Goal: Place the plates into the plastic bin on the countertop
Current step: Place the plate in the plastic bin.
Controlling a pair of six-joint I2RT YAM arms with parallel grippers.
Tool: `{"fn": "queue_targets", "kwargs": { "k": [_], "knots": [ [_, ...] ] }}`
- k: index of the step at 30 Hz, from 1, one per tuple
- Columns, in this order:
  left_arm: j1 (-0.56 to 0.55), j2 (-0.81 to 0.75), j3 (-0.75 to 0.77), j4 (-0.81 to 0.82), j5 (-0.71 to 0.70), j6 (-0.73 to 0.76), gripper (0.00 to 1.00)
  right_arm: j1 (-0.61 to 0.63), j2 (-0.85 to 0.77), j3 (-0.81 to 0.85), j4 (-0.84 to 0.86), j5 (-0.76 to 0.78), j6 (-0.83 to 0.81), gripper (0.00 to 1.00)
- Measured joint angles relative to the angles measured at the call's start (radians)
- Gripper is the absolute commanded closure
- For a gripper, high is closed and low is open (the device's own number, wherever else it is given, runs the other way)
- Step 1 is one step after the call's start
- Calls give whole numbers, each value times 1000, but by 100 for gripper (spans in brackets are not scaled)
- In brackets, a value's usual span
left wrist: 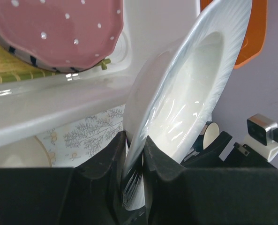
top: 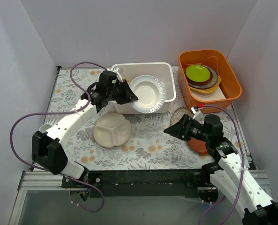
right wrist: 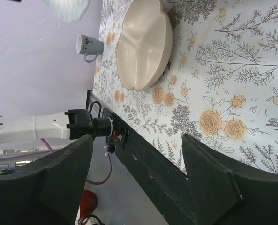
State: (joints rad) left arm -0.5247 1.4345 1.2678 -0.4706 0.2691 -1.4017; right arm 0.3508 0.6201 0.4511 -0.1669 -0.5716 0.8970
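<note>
Over the bin's (top: 169, 70) near wall, left claw (top: 131, 97) is clamped on the white plate's (top: 147, 93) rim, plate tilted; advise clearing the wall, lowering flat before release; right claw (top: 173, 129) gapes empty.

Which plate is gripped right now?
The glossy white plate, pinched by its rim in the left gripper by the plastic bin; the cream three-section plate lies free on the countertop.

The white plate (left wrist: 190, 93) was glossy, with bright highlights across its well. The bin (left wrist: 59, 101) was smooth white plastic with a soft sheen. The pink plate (left wrist: 59, 28) looked satin, the cream plate (right wrist: 143, 42) matt. The fingers (left wrist: 101, 178) were matt black plastic. The bench (right wrist: 223, 70) had a smooth printed surface.
</note>
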Motion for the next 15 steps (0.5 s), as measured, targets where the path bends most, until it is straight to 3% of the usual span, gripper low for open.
{"fn": "queue_targets", "kwargs": {
  "k": [8,15],
  "knots": [
    [19,142,164,-4,37,34,100,0,-8,0,-18,0,-13,16],
    [56,245,198,0,85,29,100,0,-8,0,-19,-5,-29,16]
  ]
}}
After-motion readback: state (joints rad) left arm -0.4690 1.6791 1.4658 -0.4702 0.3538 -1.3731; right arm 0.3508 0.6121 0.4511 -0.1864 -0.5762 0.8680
